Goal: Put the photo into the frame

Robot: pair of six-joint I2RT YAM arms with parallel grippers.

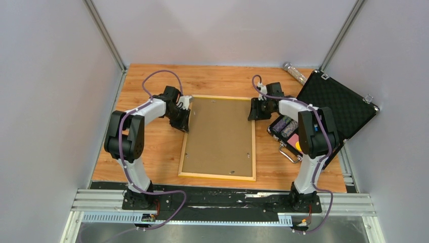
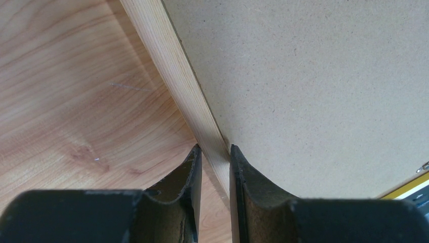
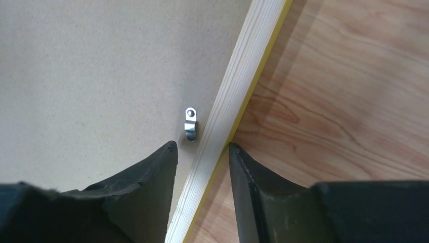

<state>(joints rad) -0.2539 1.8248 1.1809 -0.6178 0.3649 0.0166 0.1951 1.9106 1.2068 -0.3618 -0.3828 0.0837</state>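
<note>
The frame (image 1: 217, 176) lies flat at the middle of the counter (image 1: 152, 152), its back turned up, so the brown backing board (image 1: 218, 134) fills the yellow-edged wooden border. Its long sides run from 12 to 6 o'clock.

The left fingers (image 1: 186, 123) sit at about 10 o'clock on the frame, down on its left rail (image 2: 174, 71). In the left wrist view the two dark pads straddle that pale rail and are closed tight against both its sides, gripping the frame with no gap showing.

The right fingers (image 1: 252, 114) are at about 2 o'clock on the frame, over the right rail (image 3: 238, 96). They stand open: one pad hangs over the backing board with bare board showing between it and the rail, and the other is just outside the rail's yellow edge (whether it touches the wood cannot be told). A small metal clip (image 3: 190, 124) lies on the board just inside the rail, slightly ahead of the fingertips.

At 3 o'clock from the frame, an open black case (image 1: 331, 104) with a foam-lined lid sits beside the right arm.
</note>
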